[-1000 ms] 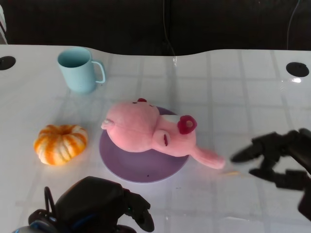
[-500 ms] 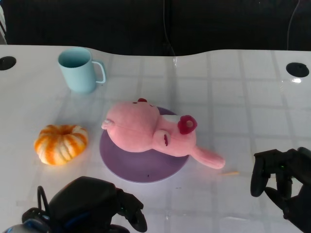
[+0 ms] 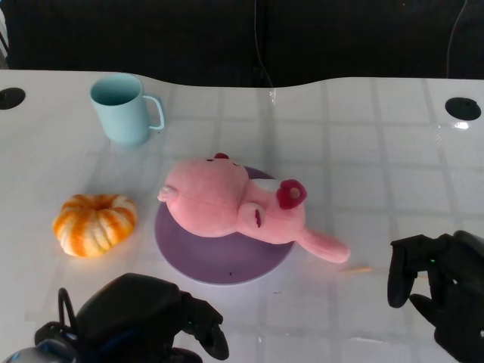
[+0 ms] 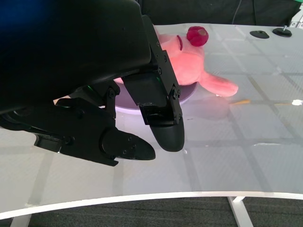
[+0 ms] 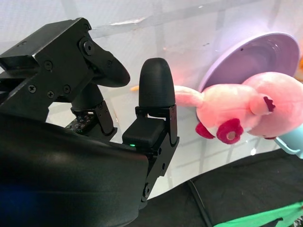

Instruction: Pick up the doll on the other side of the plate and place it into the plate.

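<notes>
The pink plush doll [image 3: 234, 204] lies on its side across the purple plate [image 3: 219, 266], one limb hanging past the plate's right rim onto the table. My right hand [image 3: 439, 291] is at the lower right, apart from the doll, fingers nearly closed and holding nothing. Low at the near edge, my left hand [image 3: 147, 318] also holds nothing, short of the plate's front rim. The right wrist view shows the doll [image 5: 246, 106] and plate [image 5: 251, 52] beyond my fingers [image 5: 156, 90]. The left wrist view shows the doll [image 4: 199, 66] past my fingers [image 4: 163, 127].
A light blue mug [image 3: 125, 110] stands at the back left. An orange and white pumpkin toy [image 3: 94, 223] sits left of the plate. A small tan stick [image 3: 359, 269] lies by the doll's limb. Round holes [image 3: 462, 107] mark the table's far corners.
My right hand has drawn back from beside the doll's limb toward the lower right corner. The doll, plate and left hand have barely moved.
</notes>
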Motion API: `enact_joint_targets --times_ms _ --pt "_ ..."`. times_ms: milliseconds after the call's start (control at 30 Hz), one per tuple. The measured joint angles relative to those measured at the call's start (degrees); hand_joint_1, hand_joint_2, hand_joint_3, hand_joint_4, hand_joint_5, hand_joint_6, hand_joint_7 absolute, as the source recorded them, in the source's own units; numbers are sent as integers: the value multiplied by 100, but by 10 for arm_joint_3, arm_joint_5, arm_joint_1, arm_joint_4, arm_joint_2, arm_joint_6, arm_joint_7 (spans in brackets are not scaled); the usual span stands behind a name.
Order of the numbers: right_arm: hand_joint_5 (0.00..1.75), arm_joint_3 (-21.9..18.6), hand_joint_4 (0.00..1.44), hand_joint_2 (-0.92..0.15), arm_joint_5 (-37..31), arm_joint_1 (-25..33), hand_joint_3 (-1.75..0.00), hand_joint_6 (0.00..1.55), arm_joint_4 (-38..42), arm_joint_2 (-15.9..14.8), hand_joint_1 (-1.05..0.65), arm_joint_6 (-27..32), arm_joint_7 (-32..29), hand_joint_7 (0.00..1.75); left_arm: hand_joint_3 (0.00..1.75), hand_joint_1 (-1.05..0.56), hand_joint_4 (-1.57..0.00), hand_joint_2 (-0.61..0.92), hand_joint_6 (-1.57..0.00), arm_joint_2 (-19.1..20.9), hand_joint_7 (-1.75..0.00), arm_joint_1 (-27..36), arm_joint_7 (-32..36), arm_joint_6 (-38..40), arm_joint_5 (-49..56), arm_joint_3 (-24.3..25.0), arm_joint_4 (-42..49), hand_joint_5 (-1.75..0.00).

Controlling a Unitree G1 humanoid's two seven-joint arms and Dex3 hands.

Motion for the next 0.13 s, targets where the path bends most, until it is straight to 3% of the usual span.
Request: enact_joint_targets --times_ms 133 --pt "175 6 81 -45 -2 -2 -116 77 0 0 -4 0 0 142 20 -22 -78 92 -103 1 -32 0 0 -1 -4 4 1 -121"
